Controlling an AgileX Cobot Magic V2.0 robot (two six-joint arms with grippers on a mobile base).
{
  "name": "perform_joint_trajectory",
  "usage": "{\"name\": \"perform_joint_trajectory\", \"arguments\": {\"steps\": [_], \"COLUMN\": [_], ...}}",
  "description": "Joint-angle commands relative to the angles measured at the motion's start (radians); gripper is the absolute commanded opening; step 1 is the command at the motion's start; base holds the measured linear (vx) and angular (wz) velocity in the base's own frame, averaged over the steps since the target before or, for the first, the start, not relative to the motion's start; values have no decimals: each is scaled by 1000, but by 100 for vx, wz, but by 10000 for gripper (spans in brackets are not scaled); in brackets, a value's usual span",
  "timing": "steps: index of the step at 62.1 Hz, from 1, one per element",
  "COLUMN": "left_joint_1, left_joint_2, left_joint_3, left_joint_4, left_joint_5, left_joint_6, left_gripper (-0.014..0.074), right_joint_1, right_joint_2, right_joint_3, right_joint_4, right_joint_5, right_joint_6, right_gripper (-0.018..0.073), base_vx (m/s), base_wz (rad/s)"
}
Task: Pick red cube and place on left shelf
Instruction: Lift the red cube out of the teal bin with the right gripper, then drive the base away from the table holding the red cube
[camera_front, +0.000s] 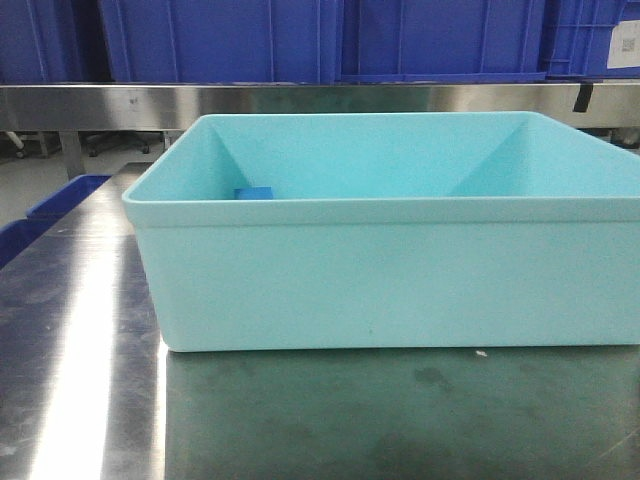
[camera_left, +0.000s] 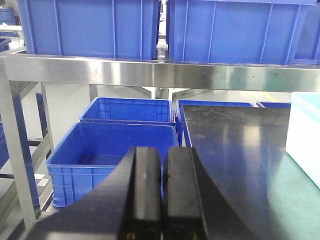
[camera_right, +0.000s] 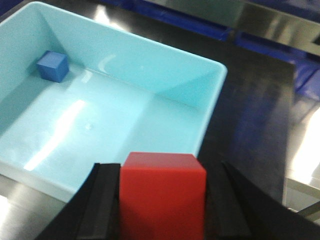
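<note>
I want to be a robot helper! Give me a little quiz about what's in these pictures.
1. True or false: the right gripper is holding the red cube.
2. What lies inside the teal tub? A) a blue cube B) a green ball C) a spoon
3. Fill in the gap (open or shut): the left gripper is ____ with nothing between its fingers.

Key: 1 true; 2 A; 3 shut.
</note>
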Motion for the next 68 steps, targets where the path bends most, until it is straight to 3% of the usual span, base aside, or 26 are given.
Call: {"name": "perform_joint_trajectory", "arguments": {"steps": [1,10,19,68], "left_joint_1": [-7,-7,-7,-7], "left_joint_2": [-15,-15,-15,-15], "left_joint_3": [24,24,24,24], "left_joint_4": [-7,-7,-7,-7], "left_joint_5": [-96,-96,-96,-96], "left_joint_6": [-7,-7,-7,-7], "left_gripper": [102,102,102,102], "right_joint_1": [-31,-40,-40,-40], "right_joint_2": [-172,-432,-559,-565], "right_joint_3": [91,238,290,294], "right_joint_4": [-22,-24,-24,-24], "right_joint_5": [-103,-103,-94,-87], "right_joint_6": [3,3,3,3], "right_gripper": [59,59,59,59], "base_vx": [0,0,0,-1], "base_wz": [0,0,0,2]}}
